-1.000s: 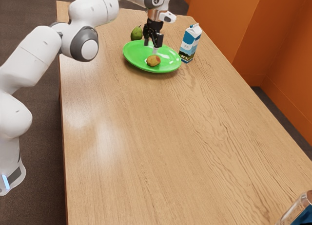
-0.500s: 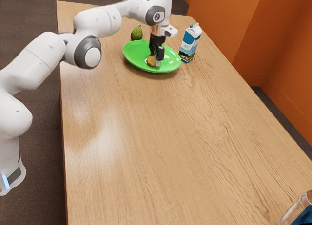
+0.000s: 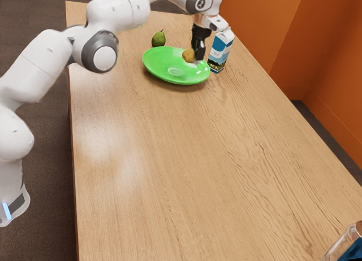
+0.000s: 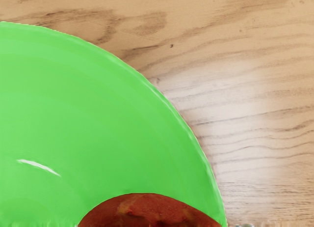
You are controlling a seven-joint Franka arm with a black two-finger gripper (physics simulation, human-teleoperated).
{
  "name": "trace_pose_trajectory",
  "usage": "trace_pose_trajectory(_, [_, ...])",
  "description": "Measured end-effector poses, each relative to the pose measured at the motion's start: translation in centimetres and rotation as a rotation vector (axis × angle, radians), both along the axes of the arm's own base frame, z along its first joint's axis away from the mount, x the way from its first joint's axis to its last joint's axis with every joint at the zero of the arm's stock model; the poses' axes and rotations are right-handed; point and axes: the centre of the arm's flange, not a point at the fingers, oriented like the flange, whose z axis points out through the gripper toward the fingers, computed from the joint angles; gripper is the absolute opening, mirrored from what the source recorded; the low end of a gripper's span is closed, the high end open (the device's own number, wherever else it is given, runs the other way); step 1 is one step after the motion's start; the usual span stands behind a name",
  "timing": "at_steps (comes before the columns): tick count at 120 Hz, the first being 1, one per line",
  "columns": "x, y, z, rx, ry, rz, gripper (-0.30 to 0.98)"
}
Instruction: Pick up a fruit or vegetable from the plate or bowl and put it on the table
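one fruit [image 3: 187, 56] (mottled, reddish) sits gripped in the hand [image 3: 194, 56], above the plate [image 3: 160, 64].

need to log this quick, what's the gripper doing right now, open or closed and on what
Gripper: closed, holding the yellow-and-red fruit up off the green plate.

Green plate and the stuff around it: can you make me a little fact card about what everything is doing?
plate: green, on the table
round fruit: in the gripper, over the plate
gripper: shut on the round fruit
pear: green, beside the plate
carton: blue and white, upright
job left: put the round fruit on the table
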Motion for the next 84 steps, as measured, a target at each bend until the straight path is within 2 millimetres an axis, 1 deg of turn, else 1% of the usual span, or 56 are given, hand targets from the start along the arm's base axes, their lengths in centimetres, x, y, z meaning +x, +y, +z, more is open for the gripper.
trace_pose_trajectory(4, [0.1,-3.5,1.0,0.001,0.031,-0.04,0.31])
trace_pose_trajectory(7, [0.2,-6.1,1.3,-0.004,0.054,-0.07,0.32])
trace_pose_trajectory(12, [0.5,-10.7,1.1,-0.019,0.093,-0.126,0.31])
trace_pose_trajectory(16, [0.6,-13.8,0.8,-0.028,0.118,-0.163,0.3])
trace_pose_trajectory(22, [0.9,-17.5,0.0,-0.04,0.149,-0.2,0.31])
trace_pose_trajectory(28, [1.0,-19.9,-1.5,-0.048,0.18,-0.217,0.3])
trace_pose_trajectory(34, [1.2,-21.1,-3.1,-0.053,0.204,-0.218,0.3])
trace_pose_trajectory(39, [1.3,-21.4,-4.3,-0.058,0.217,-0.207,0.3])
trace_pose_trajectory(43, [1.4,-21.5,-4.8,-0.059,0.221,-0.195,0.3])
trace_pose_trajectory(45, [1.4,-21.5,-5.0,-0.059,0.221,-0.189,0.32])
trace_pose_trajectory(49, [1.5,-21.6,-5.2,-0.06,0.221,-0.177,0.4])
trace_pose_trajectory(55, [1.6,-21.6,-5.4,-0.062,0.219,-0.158,0.49])
trace_pose_trajectory(63, [1.7,-21.7,-5.4,-0.061,0.214,-0.137,0.56])
trace_pose_trajectory(67, [1.6,-21.9,-5.0,-0.056,0.208,-0.128,0.59])
trace_pose_trajectory(70, [1.6,-22.3,-4.5,-0.048,0.201,-0.124,0.6])
trace_pose_trajectory(73, [1.4,-22.8,-3.5,-0.028,0.188,-0.118,0.62])
trace_pose_trajectory(77, [0.4,-24.4,-0.5,0.056,0.161,-0.101,0.63])
trace_pose_trajectory(80, [-0.9,-25.8,2.3,0.115,0.136,-0.086,0.64])
trace_pose_trajectory(81, [-1.5,-26.1,3.2,0.13,0.127,-0.081,0.64])
trace_pose_trajectory(84, [-4.1,-27.0,6.1,0.165,0.101,-0.061,0.65])
